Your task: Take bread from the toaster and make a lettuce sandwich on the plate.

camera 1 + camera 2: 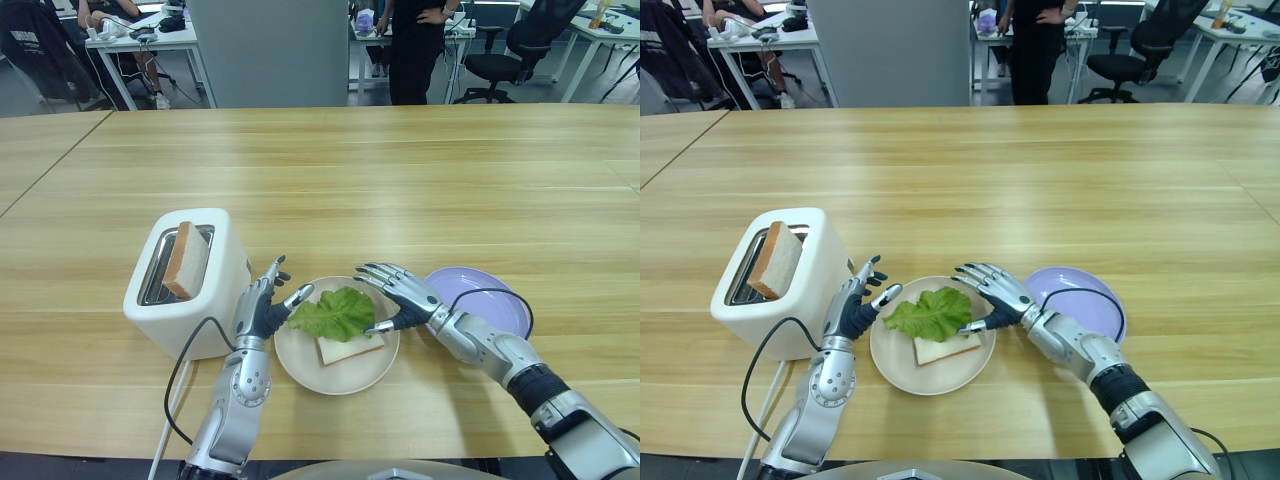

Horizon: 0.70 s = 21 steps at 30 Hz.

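One white bread slice (352, 350) under a green lettuce leaf (333, 312) lies on the round beige plate (340, 386); the second slice (186, 260) waits in the white toaster (195, 300). The left hand (262, 306) and right hand (405, 292) flank the plate, fingers spread, empty.

Office desks (140, 40), black chairs (495, 62) behind

Lettuce (333, 312) on bread (352, 350) on plate (335, 380)

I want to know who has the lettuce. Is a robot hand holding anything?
Nothing is held. The left hand and right hand are open beside the lettuce on the plate.
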Motion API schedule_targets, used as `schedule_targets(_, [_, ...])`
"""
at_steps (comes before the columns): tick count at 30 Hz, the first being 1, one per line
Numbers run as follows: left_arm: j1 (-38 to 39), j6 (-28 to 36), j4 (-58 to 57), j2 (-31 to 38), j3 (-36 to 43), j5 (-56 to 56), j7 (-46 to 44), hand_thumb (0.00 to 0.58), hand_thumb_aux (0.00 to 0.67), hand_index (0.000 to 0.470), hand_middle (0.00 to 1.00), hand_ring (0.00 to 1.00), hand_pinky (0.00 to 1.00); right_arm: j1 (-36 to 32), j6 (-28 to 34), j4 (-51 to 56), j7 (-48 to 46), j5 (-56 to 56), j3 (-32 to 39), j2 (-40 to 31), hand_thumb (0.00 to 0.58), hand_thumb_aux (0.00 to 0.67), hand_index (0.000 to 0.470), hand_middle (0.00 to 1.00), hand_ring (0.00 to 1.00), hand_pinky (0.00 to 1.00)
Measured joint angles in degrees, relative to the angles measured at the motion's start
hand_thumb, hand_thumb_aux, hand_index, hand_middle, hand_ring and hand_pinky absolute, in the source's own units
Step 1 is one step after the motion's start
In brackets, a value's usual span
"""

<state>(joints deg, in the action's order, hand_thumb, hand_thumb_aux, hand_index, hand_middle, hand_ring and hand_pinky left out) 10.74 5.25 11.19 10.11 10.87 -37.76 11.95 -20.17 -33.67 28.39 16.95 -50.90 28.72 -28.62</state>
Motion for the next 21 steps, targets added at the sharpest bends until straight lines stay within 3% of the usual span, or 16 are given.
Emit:
schedule_targets(7, [0.4, -0.2, 0.6, 0.5, -0.3, -0.1, -0.1, 0.0, 0.0, 0.0, 0.34, 0.34, 0.34, 3.1, 1.6, -6.3, -3.6, 5.2, -3.6, -1.9, 0.0, 0.0, 0.0, 0.0, 0.0, 0.0])
schedule_targets(10, [1.9, 0.7, 5.4, 0.6, -0.7, -1.6, -0.4, 0.0, 0.0, 0.0, 0.35, 0.35, 0.35, 7.7, 4.3, -10.4, -14.5, 23.4, -8.2, 0.6, 0.0, 0.0, 0.0, 0.0, 0.0, 0.0])
schedule_targets(13, [2.7, 2.1, 15.1, 0.2, -1.0, -4.1, -2.0, 0.0, 0.0, 0.0, 0.33, 0.33, 0.33, 15.8, 15.4, -21.7, -30.1, 52.6, -11.4, 7.1, 0.0, 0.0, 0.0, 0.0, 0.0, 0.0])
schedule_targets(15, [2.5, 3.6, 20.4, 0.0, -1.2, -6.3, -3.5, 0.0, 0.0, 0.0, 0.29, 0.29, 0.29, 19.7, 22.2, -27.8, -35.4, 63.2, -12.2, 8.7, 0.0, 0.0, 0.0, 0.0, 0.0, 0.0])
schedule_targets(16, [2.5, 4.5, 22.0, 0.0, -1.6, -7.1, -4.3, 0.0, 0.0, 0.0, 0.2, 0.2, 0.2, 20.8, 24.4, -29.6, -36.5, 65.7, -13.1, 9.1, 0.0, 0.0, 0.0, 0.0, 0.0, 0.0])
schedule_targets(17, [2.6, 5.6, 23.7, 0.1, -2.6, -8.0, -5.3, 0.0, 0.0, 0.0, 0.0, 0.0, 0.0, 21.8, 26.4, -31.5, -37.2, 67.7, -13.8, 9.4, 0.0, 0.0, 0.0, 0.0, 0.0, 0.0])
schedule_targets(21, [4.5, 8.9, 28.4, 1.7, -7.6, -13.4, -7.3, 0.0, 0.0, 0.0, 0.0, 0.0, 0.0, 23.8, 30.4, -34.4, -37.3, 68.7, -16.0, 10.7, 0.0, 0.0, 0.0, 0.0, 0.0, 0.0])
